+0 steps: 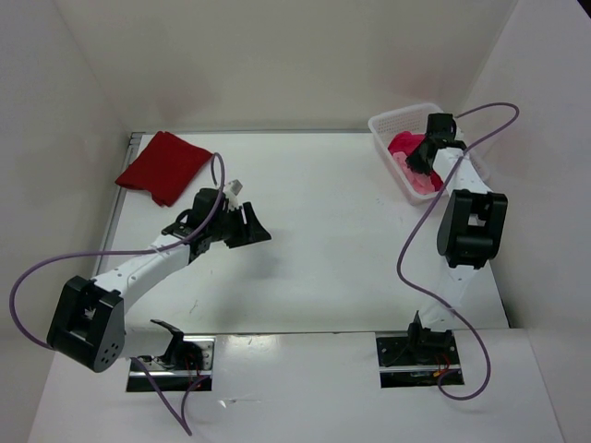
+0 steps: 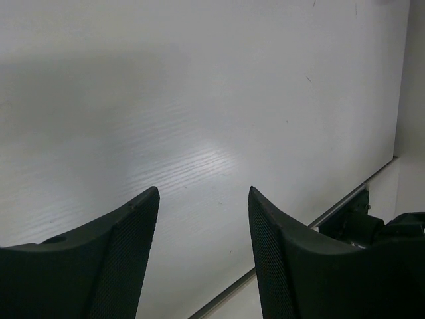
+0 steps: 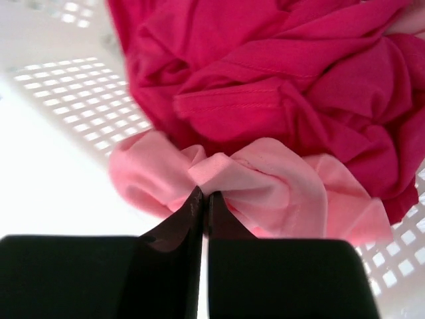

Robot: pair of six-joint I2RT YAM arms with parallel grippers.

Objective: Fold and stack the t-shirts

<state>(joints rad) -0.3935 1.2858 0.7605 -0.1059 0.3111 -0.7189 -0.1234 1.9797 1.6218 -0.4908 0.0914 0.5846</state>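
T-shirts: three in view, none stacked yet.

- dark red t-shirt: folded into a flat, roughly square pad at the far-left corner of the table, well apart from the other two.
- magenta t-shirt and light pink t-shirt: both crumpled inside the white lattice basket at the far-right corner, touching each other. In the right wrist view the magenta one is bunched up behind the pink one, which lies nearer the camera, against the basket floor.
- right gripper: down in the basket, jaws clenched together on a puckered fold of the light pink t-shirt. The cloth ridges up right at the tips. Can't tell how much fabric sits between them.
- left gripper: hangs over bare table left of centre, near the dark red t-shirt but not touching it. Jaws released and spread, nothing between them. Its wrist view shows plain white tabletop, the table edge and black hardware beyond it.
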